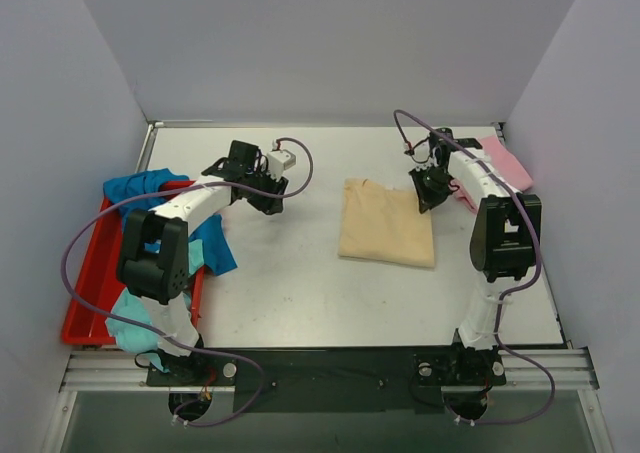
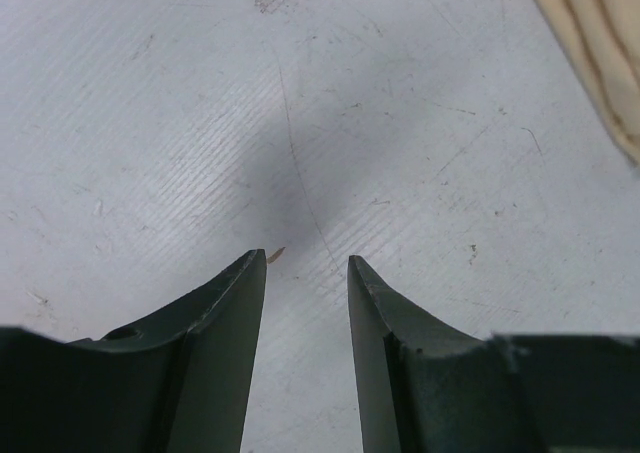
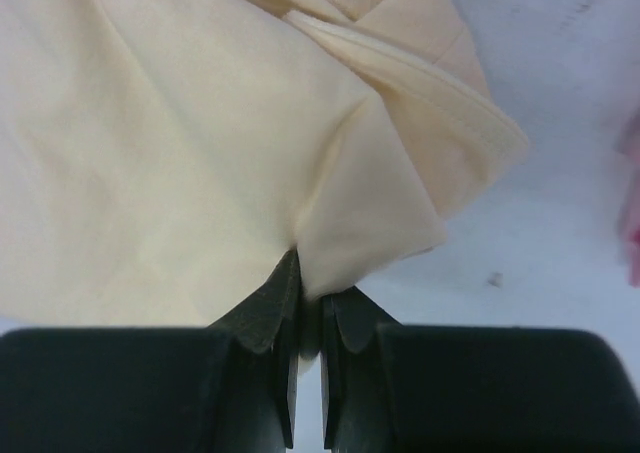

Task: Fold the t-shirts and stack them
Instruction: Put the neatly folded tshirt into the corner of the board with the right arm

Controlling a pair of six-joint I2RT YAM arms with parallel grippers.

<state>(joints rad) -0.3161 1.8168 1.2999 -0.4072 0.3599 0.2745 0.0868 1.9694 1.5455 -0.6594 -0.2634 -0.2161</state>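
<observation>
right gripper (image 3: 310,285) clamped on the beige t-shirt (image 3: 170,143) corner, prob to fold it | left gripper (image 2: 307,263) parted, empty, over table (image 2: 300,103)

- A robotics lab test cell, not a home or a shop.
- Plain pale walls (image 1: 330,43) box in a white surface (image 1: 300,283) at its far, left and right edges, with no furniture or decoration.
- A bare aluminium rail (image 1: 330,365) runs along the near edge, with the left arm (image 1: 190,208) and right arm (image 1: 500,223) bolted to it.
- Purple cables (image 1: 309,163) loop openly off both arms.
- The left wrist view shows the surface scuffed and scratched.
- A red plastic tray (image 1: 85,273) sits at the left edge.
</observation>
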